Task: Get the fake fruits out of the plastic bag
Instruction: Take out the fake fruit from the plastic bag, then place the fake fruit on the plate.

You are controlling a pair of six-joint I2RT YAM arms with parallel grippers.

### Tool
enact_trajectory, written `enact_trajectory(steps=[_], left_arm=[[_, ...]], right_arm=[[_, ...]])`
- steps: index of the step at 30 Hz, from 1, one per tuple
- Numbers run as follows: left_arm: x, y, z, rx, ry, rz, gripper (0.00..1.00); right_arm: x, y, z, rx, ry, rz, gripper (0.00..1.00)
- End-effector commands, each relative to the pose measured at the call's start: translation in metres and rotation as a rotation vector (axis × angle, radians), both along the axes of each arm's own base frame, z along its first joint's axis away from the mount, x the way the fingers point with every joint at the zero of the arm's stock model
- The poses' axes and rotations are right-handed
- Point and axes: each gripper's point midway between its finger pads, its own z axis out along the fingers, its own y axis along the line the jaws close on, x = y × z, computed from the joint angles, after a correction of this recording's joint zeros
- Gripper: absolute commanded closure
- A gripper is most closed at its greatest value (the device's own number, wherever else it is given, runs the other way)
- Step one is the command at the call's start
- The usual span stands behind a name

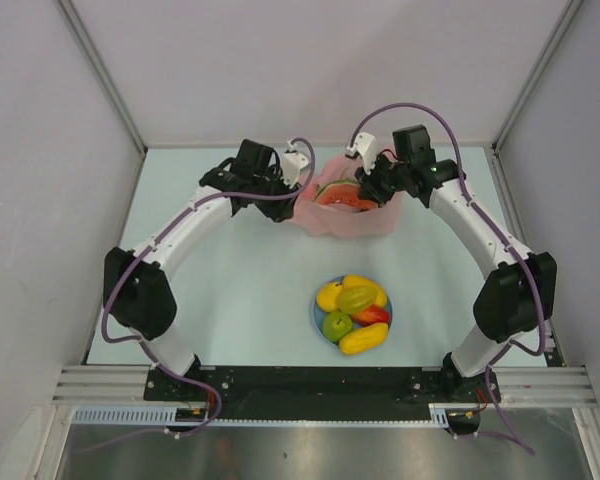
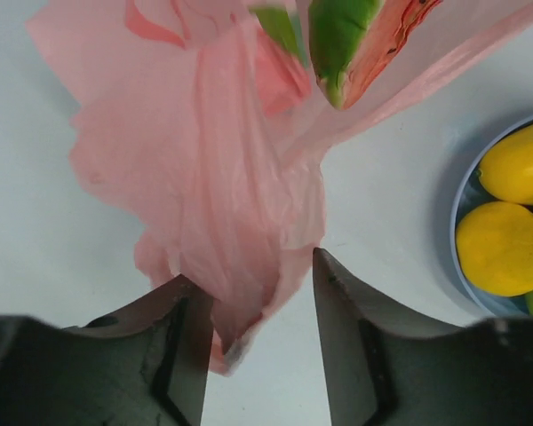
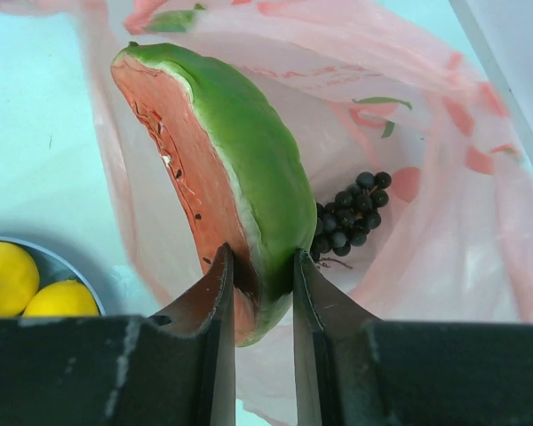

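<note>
Over filmy pink bag (image 3: 444,222), right gripper (image 3: 262,259) pinches glossy watermelon wedge (image 3: 240,160).

Count as recorded:

- **Bag:** one thin translucent pink plastic carrier bag (image 1: 345,222), far centre.
- **Fruits in the bag:** two were visible, one red-and-green plastic watermelon slice (image 3: 231,169) and one dark purple-black plastic grape bunch (image 3: 351,213).
- **Plate:** one round blue plate (image 2: 464,213), near centre.
- **Fruits on the plate:** six glossy plastic pieces.
  - three yellow fruits (image 1: 328,295) (image 1: 365,284) (image 1: 364,339)
  - one pale yellow-green fruit (image 1: 357,298)
  - one green round fruit (image 1: 336,325)
  - one red fruit (image 1: 374,314)
- **Total fruits seen:** eight.
- **Arms:** two white-and-black robot arms were present, one left (image 1: 180,235) and one right (image 1: 480,225).
</note>
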Motion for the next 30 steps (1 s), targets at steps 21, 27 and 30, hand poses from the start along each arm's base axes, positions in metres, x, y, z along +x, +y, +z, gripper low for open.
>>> enact_trajectory(steps=[21,27,30], left_arm=[[-0.084,-0.029,0.117,-0.680,0.268,-0.053,0.28],[-0.078,-0.042,0.118,-0.847,0.321,-0.033,0.31],[-0.057,-0.053,0.124,-0.932,0.290,0.028,0.31]], right_arm=[[-0.090,0.028,0.065,0.494,0.584,-0.006,0.95],[-0.075,0.035,0.073,0.600,0.615,-0.104,0.95],[-0.061,0.039,0.074,0.678,0.669,-0.213,0.96]])
